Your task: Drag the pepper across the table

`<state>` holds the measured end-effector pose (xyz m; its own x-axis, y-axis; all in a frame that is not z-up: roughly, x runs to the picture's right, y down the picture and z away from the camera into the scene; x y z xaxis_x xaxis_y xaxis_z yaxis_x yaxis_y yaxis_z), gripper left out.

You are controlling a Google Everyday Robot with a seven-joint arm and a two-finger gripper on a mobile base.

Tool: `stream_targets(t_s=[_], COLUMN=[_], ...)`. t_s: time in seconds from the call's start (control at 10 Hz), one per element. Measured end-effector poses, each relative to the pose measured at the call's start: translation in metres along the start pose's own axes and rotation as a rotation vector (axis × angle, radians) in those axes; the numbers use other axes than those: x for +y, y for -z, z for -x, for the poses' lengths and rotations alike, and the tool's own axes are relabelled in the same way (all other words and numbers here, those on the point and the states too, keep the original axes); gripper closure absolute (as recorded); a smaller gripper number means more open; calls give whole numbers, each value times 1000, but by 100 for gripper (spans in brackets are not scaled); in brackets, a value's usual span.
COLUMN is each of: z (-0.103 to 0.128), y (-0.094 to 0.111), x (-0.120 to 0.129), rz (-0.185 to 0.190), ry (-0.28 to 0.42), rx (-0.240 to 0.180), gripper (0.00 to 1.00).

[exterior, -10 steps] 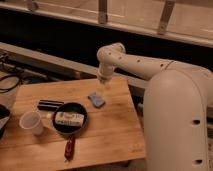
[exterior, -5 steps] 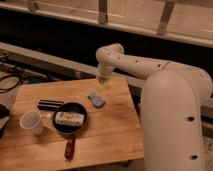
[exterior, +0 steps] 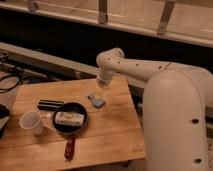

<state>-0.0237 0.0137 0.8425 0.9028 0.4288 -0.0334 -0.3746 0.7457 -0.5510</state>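
Observation:
The small dark-red pepper (exterior: 69, 148) lies on the light-brown wooden table (exterior: 110, 127) near its front edge, just in front of the black pan (exterior: 69, 119). My gripper (exterior: 100, 93) hangs from the white arm over the far middle of the table, right above the blue sponge-like block (exterior: 96, 100). It is well behind and to the right of the pepper, with the pan between them.
The black pan holds a pale rectangular item (exterior: 69, 118). A black cylinder (exterior: 50, 105) lies left of the pan at the back. A white cup (exterior: 31, 122) stands at the left. My white body (exterior: 177, 125) fills the right side, next to the table's right edge.
The arm and gripper have shifted very little over the blue block. The pepper and the other items have not moved.

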Motion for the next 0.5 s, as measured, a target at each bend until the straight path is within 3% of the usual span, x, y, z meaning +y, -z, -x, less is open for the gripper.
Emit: stream_targets(t_s=[0.1, 0.4, 0.5], z=[-7, -24, -27], y=[1, 4, 1], x=[18, 63, 83], rz=[2, 16, 34], ry=[-72, -128, -115], rx=[4, 16, 28], gripper=[8, 8, 8])
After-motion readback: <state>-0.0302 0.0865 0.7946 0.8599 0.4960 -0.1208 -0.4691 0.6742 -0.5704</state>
